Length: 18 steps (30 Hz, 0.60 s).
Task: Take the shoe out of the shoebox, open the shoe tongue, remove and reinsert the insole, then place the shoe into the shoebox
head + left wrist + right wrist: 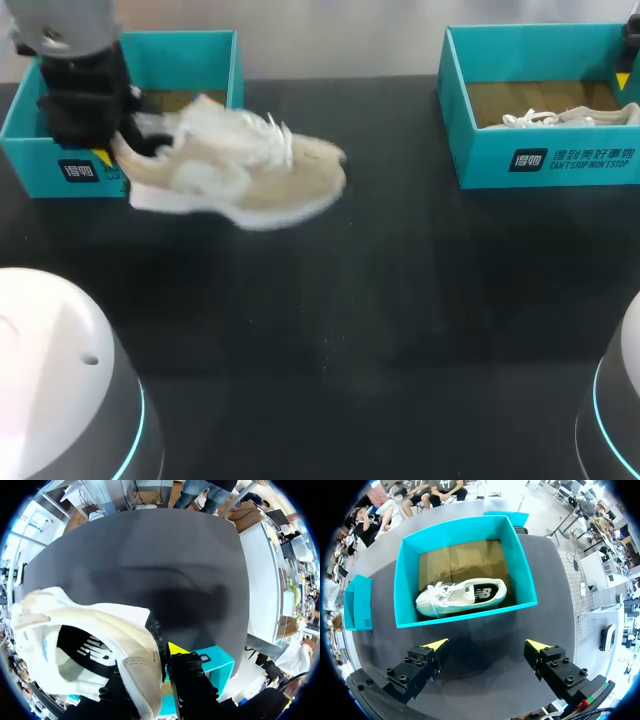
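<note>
Left arm enters from the far left. Its left gripper (150, 667) holds a beige suede sneaker with white sole and white laces (250, 175) by the heel. The jaws are pinching the heel wall: one finger is inside the collar and the yellow-tipped finger (175, 649) is pressed against the outside. The beige sneaker is held in the air just in front of the left teal cardboard shoebox (185, 40), outside it, with heel to the left at the gripper and toe pointing right over the black table (400, 300). The sole does not touch the table. The left wrist view looks down into the shoe opening, where a black insole with white print (85, 647) sits in place. The tongue position is not clear. A corner of the left teal cardboard shoebox shows just beyond the outer finger. The right gripper (486, 646) hangs over the table on the near side of the right teal cardboard shoebox (545, 155). Its jaws are spread wide and there is nothing between them. That box stands at the far right of the table, well apart from the left one. Inside it a white low-top sneaker with white laces (462, 597) lies on the brown cardboard floor, close to the wall nearest the right gripper.
</note>
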### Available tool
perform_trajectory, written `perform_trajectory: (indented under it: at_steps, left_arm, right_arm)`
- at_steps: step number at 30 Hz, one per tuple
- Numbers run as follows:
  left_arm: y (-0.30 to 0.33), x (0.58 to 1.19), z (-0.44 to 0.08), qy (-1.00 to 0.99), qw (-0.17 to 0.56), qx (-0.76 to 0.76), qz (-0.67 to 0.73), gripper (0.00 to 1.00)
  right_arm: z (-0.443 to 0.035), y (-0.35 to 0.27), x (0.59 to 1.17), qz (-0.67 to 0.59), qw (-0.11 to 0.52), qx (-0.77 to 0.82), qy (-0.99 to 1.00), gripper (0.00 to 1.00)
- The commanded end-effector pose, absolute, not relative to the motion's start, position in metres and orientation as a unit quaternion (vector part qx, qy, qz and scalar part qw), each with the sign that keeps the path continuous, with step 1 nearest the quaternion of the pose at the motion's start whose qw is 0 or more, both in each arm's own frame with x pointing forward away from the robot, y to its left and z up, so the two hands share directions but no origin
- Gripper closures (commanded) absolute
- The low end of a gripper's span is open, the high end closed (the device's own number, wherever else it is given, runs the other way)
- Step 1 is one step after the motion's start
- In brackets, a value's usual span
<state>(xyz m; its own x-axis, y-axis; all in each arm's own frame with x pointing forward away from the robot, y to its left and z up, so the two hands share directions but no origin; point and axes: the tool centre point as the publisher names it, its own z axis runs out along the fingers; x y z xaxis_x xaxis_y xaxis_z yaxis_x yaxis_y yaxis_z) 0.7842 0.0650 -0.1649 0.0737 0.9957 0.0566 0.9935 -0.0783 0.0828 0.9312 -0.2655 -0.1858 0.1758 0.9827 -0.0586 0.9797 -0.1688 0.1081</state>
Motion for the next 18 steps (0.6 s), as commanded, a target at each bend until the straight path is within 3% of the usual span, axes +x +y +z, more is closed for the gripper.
perform_trajectory:
  at_steps: [1,18]
  left_arm:
    - [0.026,0.754,-0.191,0.672,0.034,0.734,0.087,1.00]
    - [-0.063,0.706,-0.266,0.697,-0.019,0.717,-0.001,1.00]
  right_arm:
    - [-0.186,-0.265,0.931,0.013,0.060,0.764,0.642,0.00]
    - [-0.186,-0.265,0.931,0.013,0.060,0.764,0.642,0.00]
